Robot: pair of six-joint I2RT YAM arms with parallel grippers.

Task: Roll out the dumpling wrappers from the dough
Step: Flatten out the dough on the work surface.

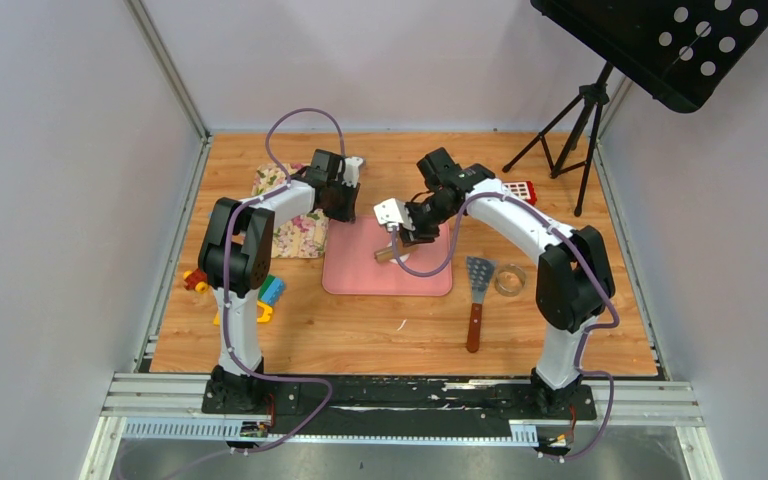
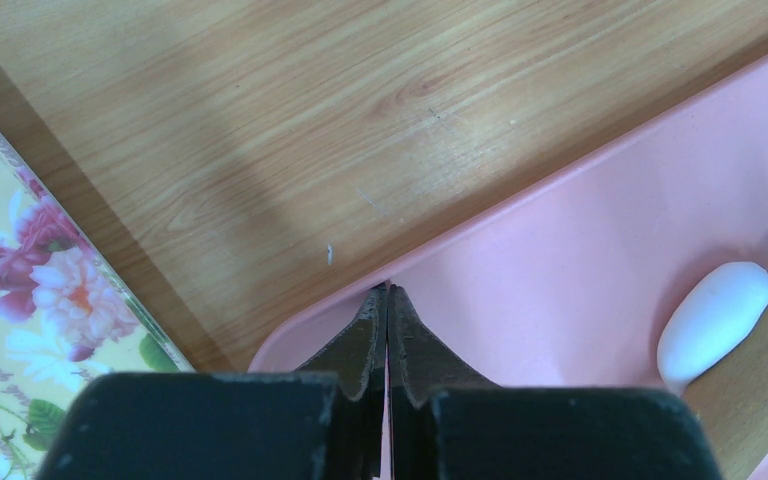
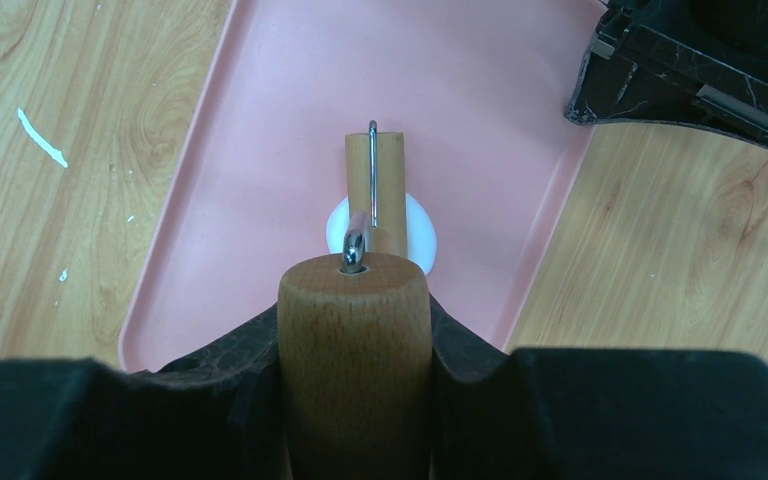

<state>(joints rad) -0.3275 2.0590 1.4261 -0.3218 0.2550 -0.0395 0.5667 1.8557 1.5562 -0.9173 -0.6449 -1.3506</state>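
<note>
A pink mat [image 1: 360, 275] lies mid-table. On it, in the right wrist view, a small flattened lump of white dough [image 3: 422, 232] sits under a wooden roller [image 3: 375, 175]. My right gripper [image 3: 355, 325] is shut on the roller's upright wooden handle [image 3: 355, 360], above the mat's middle [image 1: 415, 232]. In the left wrist view the dough [image 2: 715, 318] shows as a white oval under the roller's edge [image 2: 760, 385]. My left gripper [image 2: 388, 292] is shut with nothing between the fingers. Its tips rest at the mat's far-left corner [image 1: 342, 212]. No dumpling wrappers are in view.
A floral cloth [image 1: 298, 228] lies left of the mat. Coloured toy bricks [image 1: 268, 293] sit near the left arm. A spatula [image 1: 477, 295] and a small clear ring [image 1: 509, 279] lie right of the mat. A tripod [image 1: 572, 130] stands at the back right. A dough scrap [image 3: 40, 138] lies on the wood.
</note>
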